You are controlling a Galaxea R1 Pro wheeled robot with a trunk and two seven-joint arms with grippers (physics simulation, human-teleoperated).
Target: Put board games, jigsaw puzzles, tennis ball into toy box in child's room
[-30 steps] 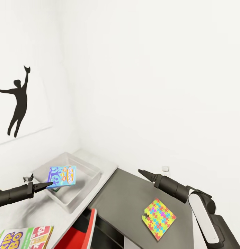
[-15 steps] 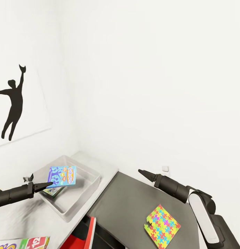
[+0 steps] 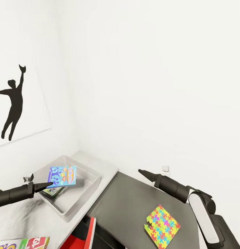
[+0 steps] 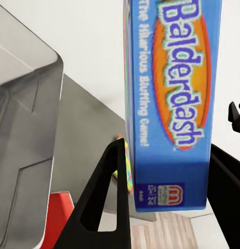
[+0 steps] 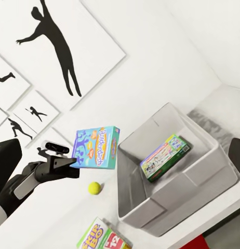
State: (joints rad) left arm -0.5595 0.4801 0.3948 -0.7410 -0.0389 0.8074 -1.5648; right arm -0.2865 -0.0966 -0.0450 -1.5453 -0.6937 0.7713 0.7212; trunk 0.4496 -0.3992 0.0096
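The left hand [image 3: 49, 185] is clamped on the lower edge of the blue board game [image 3: 61, 175], holding it upright above the toy box's [image 3: 87, 192] near rim, with a Monopoly game [image 5: 165, 156] already lying inside. The right hand [image 3: 141, 172], fingers wide apart, hangs over open dark table [image 3: 123, 204], well apart from the jigsaw puzzle [image 3: 162, 222]. The tennis ball [image 5: 94, 188] rests on the table just outside the box's wall.

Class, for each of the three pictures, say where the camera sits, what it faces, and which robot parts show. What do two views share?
Head view: high on the robot, facing the room corner; left gripper holds the blue game box over the toy box; right gripper hovers.
Left wrist view: looks along its fingers at that box.
Right wrist view: faces the toy box, tennis ball, left arm.
Shared: the blue box.
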